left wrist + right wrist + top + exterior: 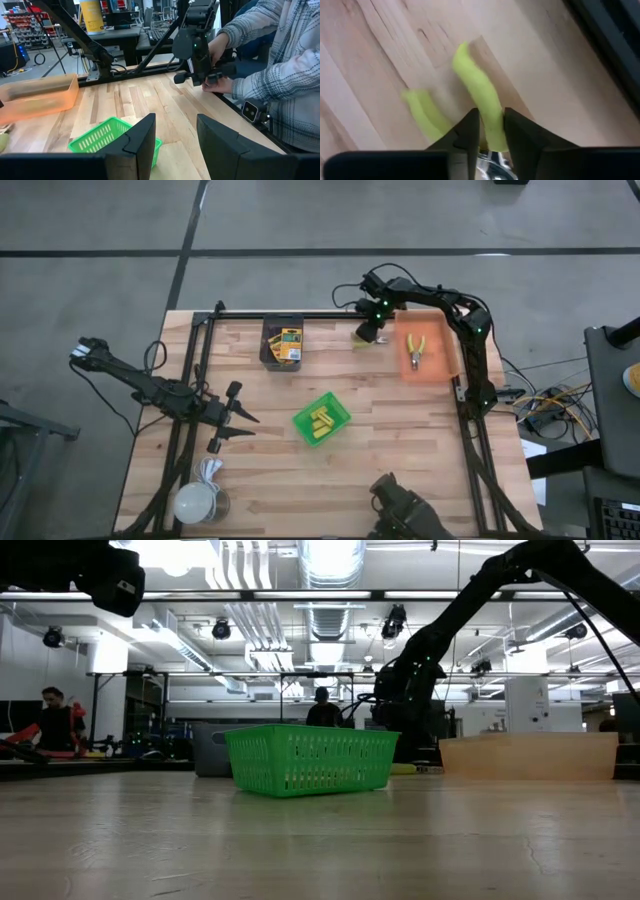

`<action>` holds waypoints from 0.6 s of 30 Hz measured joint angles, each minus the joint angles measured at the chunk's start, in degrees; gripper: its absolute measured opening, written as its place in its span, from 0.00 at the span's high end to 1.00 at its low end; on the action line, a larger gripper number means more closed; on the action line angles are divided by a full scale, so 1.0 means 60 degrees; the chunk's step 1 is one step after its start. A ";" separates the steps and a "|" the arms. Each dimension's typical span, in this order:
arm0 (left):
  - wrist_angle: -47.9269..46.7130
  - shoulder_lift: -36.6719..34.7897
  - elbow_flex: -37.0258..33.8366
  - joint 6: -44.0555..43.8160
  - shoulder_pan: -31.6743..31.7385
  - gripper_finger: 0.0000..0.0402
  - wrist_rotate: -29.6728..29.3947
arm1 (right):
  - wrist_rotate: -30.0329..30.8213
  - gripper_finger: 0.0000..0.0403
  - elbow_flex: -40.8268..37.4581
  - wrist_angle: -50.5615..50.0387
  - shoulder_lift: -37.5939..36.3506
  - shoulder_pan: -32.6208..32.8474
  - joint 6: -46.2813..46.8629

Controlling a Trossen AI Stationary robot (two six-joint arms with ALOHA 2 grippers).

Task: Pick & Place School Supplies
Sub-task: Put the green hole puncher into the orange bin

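A tool with two yellow-green handles [470, 80], apparently pliers, lies on the table near its far edge [360, 339]; its head shows just right of my right gripper. My right gripper [491, 125] comes down on it and is shut on one handle. The other handle [422, 112] lies free on the wood. A second pair of pliers [415, 350] lies in the orange bin [440, 368]. Crayon boxes [289, 342] sit in the grey bin [268, 352], and yellow blocks [320, 423] in the green bin [336, 406]. My left gripper [175, 140] waits open at the table's left [243, 420]. My right gripper pinches one yellow-green handle [487, 107] between its two fingers, partway along it. The fingers come steeply from above and lie across the handle. The handle's free end [462, 52] rests on the table, as does the other handle.
A white round object [195, 502] sits at the near left corner. A person's hands and plaid sleeve [280, 65] work a dark device [197, 45] at the table's near edge. Bare wood lies between the bins.
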 joint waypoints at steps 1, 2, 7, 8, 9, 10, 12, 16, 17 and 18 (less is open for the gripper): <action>-0.0002 0.0000 0.0000 0.0001 0.0001 0.63 -0.0001 | -0.0021 0.81 -0.0005 -0.0071 0.0000 0.0000 -0.0013; -0.0004 0.0000 0.0000 0.0000 0.0000 0.63 0.0000 | -0.0048 0.84 -0.0005 -0.0126 -0.0002 0.0000 -0.0043; -0.0004 0.0000 0.0000 0.0004 0.0002 0.63 0.0001 | -0.0120 0.93 -0.0005 -0.0268 -0.0022 -0.0003 -0.0034; -0.0004 0.0000 0.0000 0.0000 -0.0001 0.63 0.0001 | -0.0127 0.93 -0.0005 -0.0282 -0.0022 -0.0004 -0.0032; -0.0004 0.0000 0.0000 0.0000 0.0003 0.63 0.0000 | -0.0128 0.94 -0.0005 -0.0303 -0.0027 -0.0004 0.0028; -0.0006 0.0000 0.0000 0.0003 0.0003 0.63 -0.0003 | -0.0132 0.94 -0.0005 -0.0334 -0.0029 -0.0004 0.0152; -0.0007 0.0000 0.0000 0.0000 0.0000 0.63 0.0000 | -0.0153 0.94 -0.0005 -0.0354 -0.0029 -0.0004 0.0483; -0.0004 0.0000 0.0000 0.0001 -0.0001 0.63 0.0001 | -0.0422 0.95 0.0025 -0.0411 -0.0029 0.0003 0.0791; -0.0007 0.0000 0.0000 0.0003 0.0003 0.63 0.0001 | -0.0474 0.95 0.0058 -0.0406 -0.0029 0.0007 0.0795; -0.0007 0.0000 0.0000 0.0000 -0.0001 0.63 -0.0002 | -0.0536 0.95 0.0101 -0.0396 -0.0038 0.0018 0.0830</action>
